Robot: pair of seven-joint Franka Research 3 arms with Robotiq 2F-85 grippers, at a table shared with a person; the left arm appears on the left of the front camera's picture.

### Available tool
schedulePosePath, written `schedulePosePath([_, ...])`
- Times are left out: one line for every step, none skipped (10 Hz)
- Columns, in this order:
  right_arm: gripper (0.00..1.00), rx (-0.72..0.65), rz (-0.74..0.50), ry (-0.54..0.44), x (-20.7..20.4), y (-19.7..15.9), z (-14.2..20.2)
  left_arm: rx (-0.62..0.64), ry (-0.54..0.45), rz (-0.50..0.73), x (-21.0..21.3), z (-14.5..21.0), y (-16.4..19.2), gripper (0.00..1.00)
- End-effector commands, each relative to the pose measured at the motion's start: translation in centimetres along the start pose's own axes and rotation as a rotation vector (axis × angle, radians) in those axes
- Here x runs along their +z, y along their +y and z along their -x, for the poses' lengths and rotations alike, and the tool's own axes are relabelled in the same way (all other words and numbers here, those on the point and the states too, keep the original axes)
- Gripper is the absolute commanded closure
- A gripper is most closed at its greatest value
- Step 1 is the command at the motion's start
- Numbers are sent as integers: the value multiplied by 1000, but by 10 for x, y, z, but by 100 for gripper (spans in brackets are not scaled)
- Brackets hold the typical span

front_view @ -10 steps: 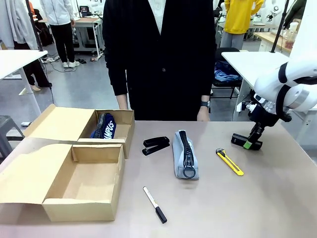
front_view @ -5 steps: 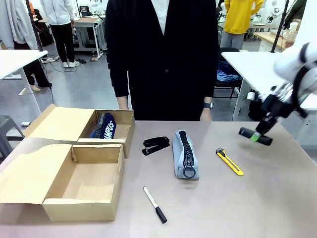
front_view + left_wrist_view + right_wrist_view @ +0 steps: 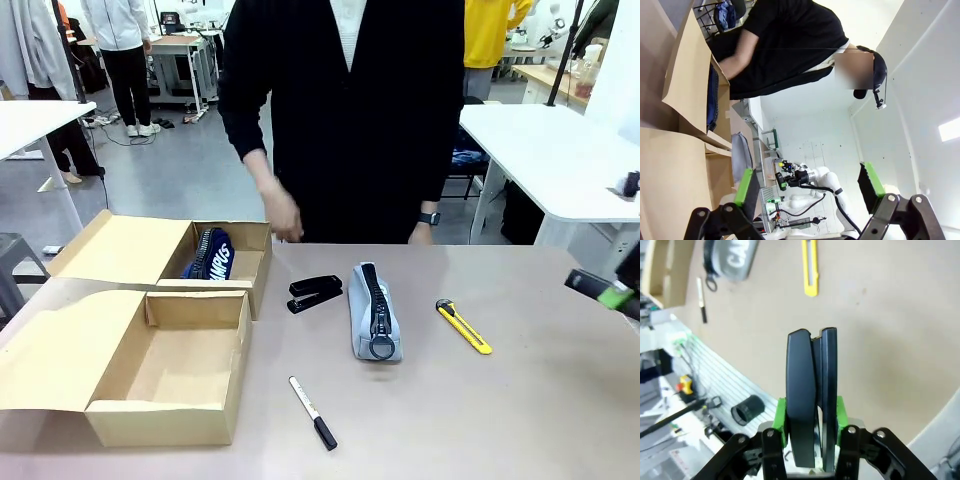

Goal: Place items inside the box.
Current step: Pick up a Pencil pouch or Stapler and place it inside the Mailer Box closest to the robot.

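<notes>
Front view: the stapler [image 3: 315, 293] looks rigid and dense; pinch across its narrow body. Empty left fingers [image 3: 746, 187] stand apart, right fingers [image 3: 801, 390] closed on a black object.

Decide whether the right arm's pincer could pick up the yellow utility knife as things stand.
Probably not yet. Bare table lies between the right pincer and the yellow utility knife, so the way looks free, but the pincer is shut on a black object and must release it first.

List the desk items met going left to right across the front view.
Navy pouch → black stapler → grey pencil case → yellow utility knife → black object held in the right gripper. White marker left out: it overlaps the stapler.
</notes>
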State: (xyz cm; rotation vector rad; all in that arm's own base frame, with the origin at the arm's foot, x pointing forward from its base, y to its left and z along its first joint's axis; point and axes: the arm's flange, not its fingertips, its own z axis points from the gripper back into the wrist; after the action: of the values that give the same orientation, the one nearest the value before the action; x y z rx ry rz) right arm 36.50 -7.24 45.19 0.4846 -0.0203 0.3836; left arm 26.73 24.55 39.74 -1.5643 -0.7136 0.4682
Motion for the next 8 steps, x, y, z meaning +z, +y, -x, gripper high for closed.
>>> schedulePosePath([79, -5, 14, 28, 3, 1, -22, -19, 3, 13, -1, 5, -1, 0])
schedulePosePath([79, -5, 14, 28, 3, 1, -22, -19, 3, 13, -1, 5, -1, 0])
schedulePosePath([59, -2, -8, -3, -1, -4, 4, -19, 3, 13, -1, 5, -1, 0])
schedulePosePath([59, -68, -105, -79, -14, -6, -14, -19, 3, 13, -1, 5, -1, 0])
schedulePosePath([59, -122, -26, -73, -23, 37, -37, -19, 3, 13, -1, 5, -1, 0])
schedulePosePath([59, -173, 44, -79, -31, 82, -60, -19, 3, 13, -1, 5, -1, 0])
schedulePosePath([59, -213, 69, -93, -37, 107, -75, -19, 3, 13, -1, 5, -1, 0])
schedulePosePath([59, -272, 109, -104, -39, 114, -80, -19, 3, 13, -1, 5, -1, 0])
